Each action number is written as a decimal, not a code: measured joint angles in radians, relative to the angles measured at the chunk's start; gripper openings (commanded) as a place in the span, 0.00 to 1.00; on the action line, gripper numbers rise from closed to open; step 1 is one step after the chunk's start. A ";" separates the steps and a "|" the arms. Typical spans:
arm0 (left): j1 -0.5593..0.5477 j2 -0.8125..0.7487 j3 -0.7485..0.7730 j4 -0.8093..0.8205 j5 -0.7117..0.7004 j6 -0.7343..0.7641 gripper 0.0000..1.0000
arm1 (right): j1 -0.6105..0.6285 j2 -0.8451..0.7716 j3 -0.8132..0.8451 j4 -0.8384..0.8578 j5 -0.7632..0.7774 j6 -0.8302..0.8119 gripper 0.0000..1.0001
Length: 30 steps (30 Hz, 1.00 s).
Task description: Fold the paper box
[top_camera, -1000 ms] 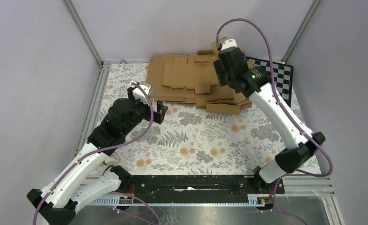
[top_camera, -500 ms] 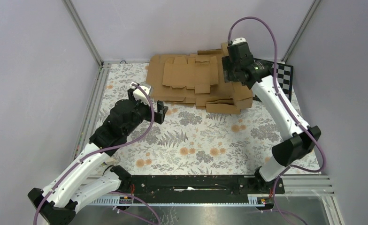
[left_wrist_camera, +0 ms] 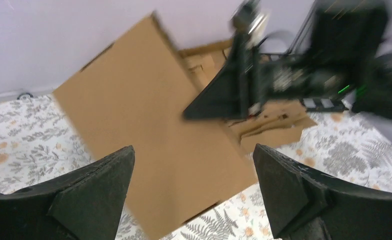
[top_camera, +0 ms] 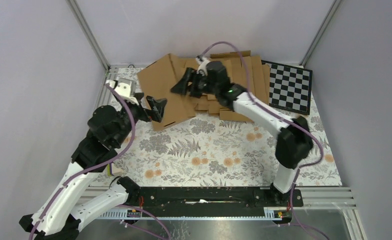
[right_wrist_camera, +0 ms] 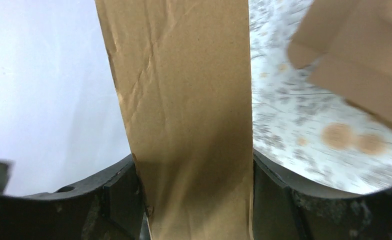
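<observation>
Moved: our right hand (top_camera: 180,86) swung left, carrying the lifted box (top_camera: 161,82) slightly lower.
Grip: right hand pinches the box edge, sheet tilted above the far-left table (top_camera: 214,150).
Partner: left hand (top_camera: 151,102) spread wide nearby; we judge it awaits a handover.

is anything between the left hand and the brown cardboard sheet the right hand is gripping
Nothing visible does. The open left hand faces the plain brown cardboard sheet directly, with only the floral tabletop beneath the gap. The right hand grips the sheet's far side, out of the way.
</observation>
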 measured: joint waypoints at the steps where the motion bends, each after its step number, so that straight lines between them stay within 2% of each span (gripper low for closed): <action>1: 0.000 -0.003 0.026 -0.009 -0.004 -0.004 0.99 | 0.027 0.042 -0.002 0.055 -0.002 0.042 0.35; 3: 0.000 -0.005 0.063 -0.022 -0.011 -0.010 0.99 | 0.079 0.140 0.008 0.172 0.001 0.129 0.35; 4: 0.000 -0.006 0.081 -0.034 -0.016 -0.011 0.99 | 0.103 0.200 0.045 0.202 0.004 0.172 0.40; 5: 0.000 -0.011 0.098 -0.041 -0.024 -0.013 0.99 | 0.124 0.265 0.099 0.227 0.005 0.204 0.58; 6: 0.000 -0.014 0.110 -0.048 -0.031 -0.014 0.99 | 0.146 0.349 0.197 0.234 0.006 0.236 0.82; 7: 0.000 -0.017 0.122 -0.057 -0.039 -0.014 0.99 | 0.164 0.429 0.299 0.240 0.007 0.256 0.97; 11: 0.000 -0.023 0.153 -0.096 -0.077 -0.013 0.99 | 0.225 0.734 0.790 0.217 -0.003 0.333 0.99; 14: 0.000 -0.024 0.155 -0.109 -0.093 -0.016 0.99 | 0.241 0.767 0.872 0.166 -0.022 0.351 1.00; 16: 0.000 -0.022 0.155 -0.125 -0.097 -0.021 0.99 | 0.231 0.679 0.718 0.175 -0.014 0.341 1.00; 22: 0.000 0.004 0.138 -0.126 -0.090 -0.035 0.99 | 0.089 0.254 -0.028 0.319 0.055 0.315 1.00; 27: 0.000 0.058 0.096 -0.113 -0.076 -0.044 0.99 | -0.069 0.013 -0.286 0.360 0.095 0.248 1.00; 30: 0.000 0.100 0.077 -0.114 -0.076 -0.060 0.99 | -0.088 -0.154 -0.393 0.336 0.131 0.164 1.00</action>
